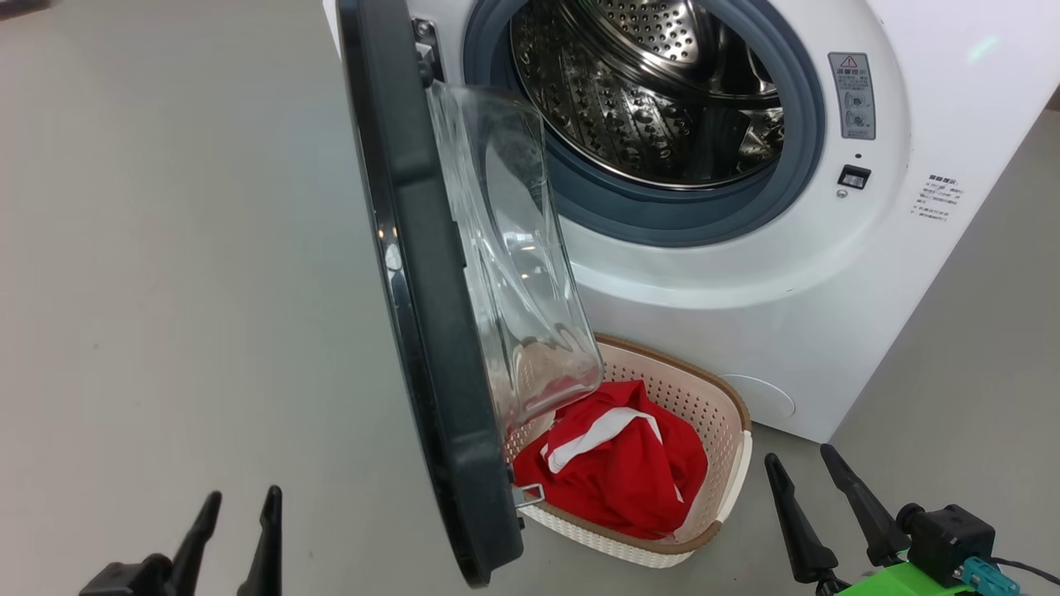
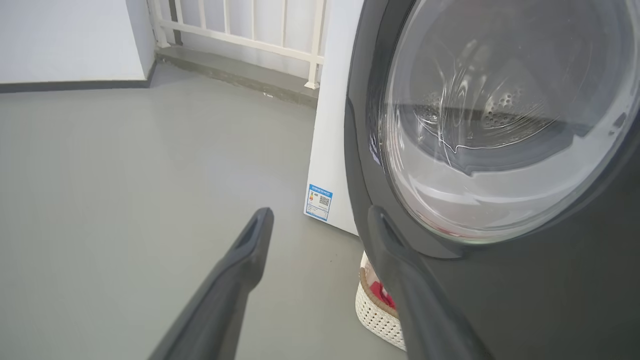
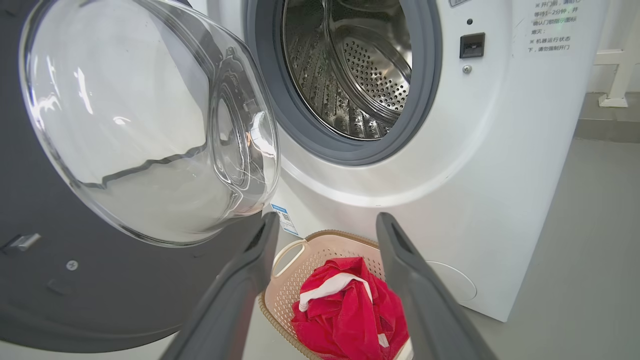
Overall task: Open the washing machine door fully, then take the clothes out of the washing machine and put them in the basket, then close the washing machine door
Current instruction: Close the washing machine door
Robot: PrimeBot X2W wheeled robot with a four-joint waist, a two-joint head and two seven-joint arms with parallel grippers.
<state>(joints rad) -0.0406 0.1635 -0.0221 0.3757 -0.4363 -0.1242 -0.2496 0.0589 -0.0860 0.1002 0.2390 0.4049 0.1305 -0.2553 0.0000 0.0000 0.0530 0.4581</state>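
The left gripper [image 1: 243,497] and right gripper [image 1: 799,457] are both spread wide, holding nothing.
Beneath them lies smooth grey floor [image 1: 166,248]; the washing machine door [image 1: 431,331] stands swung out above the basket [image 1: 730,406], which holds the red clothes [image 1: 621,476] at the foot of the washing machine [image 1: 745,273]. A white railing [image 2: 317,40] lines the far side.

The left gripper [image 1: 245,492] and right gripper [image 1: 799,453] are each formed of two long, dark grey fingers [image 2: 232,280], tapered and grooved near the tips. Behind the right gripper, a bright green mount [image 1: 903,581], a black boxy module [image 1: 951,534], a teal connector [image 1: 985,575] and a thin dark cable [image 1: 1031,569] are seen.
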